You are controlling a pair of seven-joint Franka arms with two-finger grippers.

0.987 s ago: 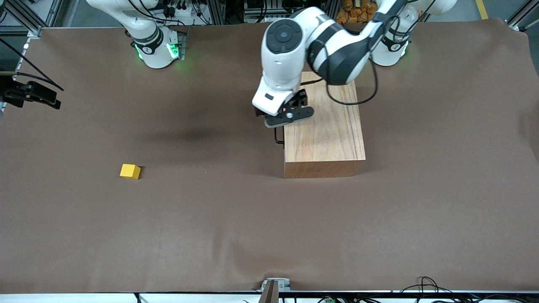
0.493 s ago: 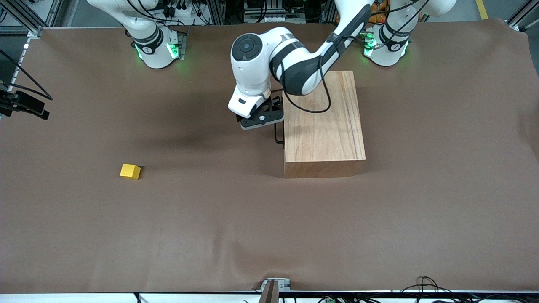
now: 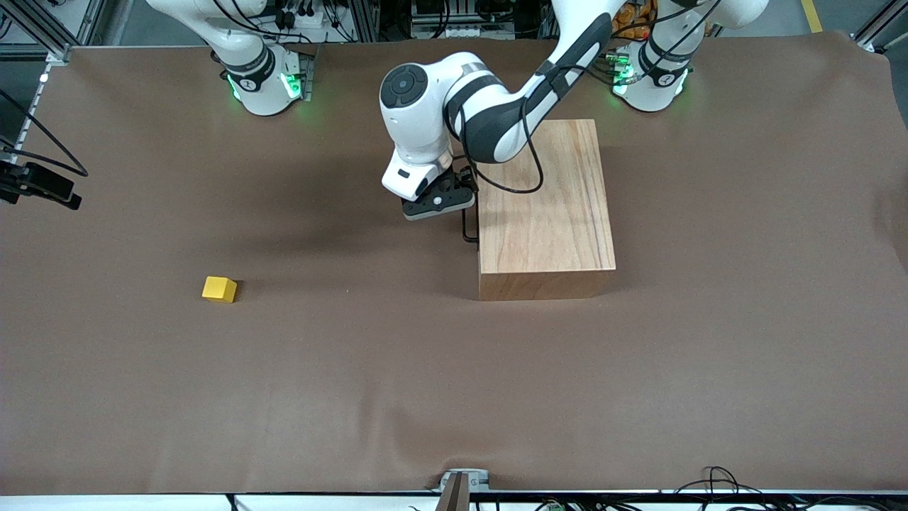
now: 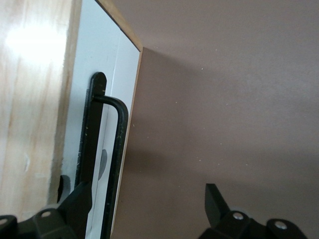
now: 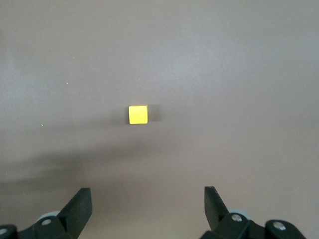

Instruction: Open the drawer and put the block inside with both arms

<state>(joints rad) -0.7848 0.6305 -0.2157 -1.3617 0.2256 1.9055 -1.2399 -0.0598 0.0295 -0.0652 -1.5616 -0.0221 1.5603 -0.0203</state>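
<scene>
Both arms are glossy white with black joint bands; the left arm [image 3: 454,106] has a round dark grey cap and a thin black cable looping alongside. Green lights glow at each base [image 3: 266,81]. The black fingers [image 5: 79,209] show small silver screws.
</scene>
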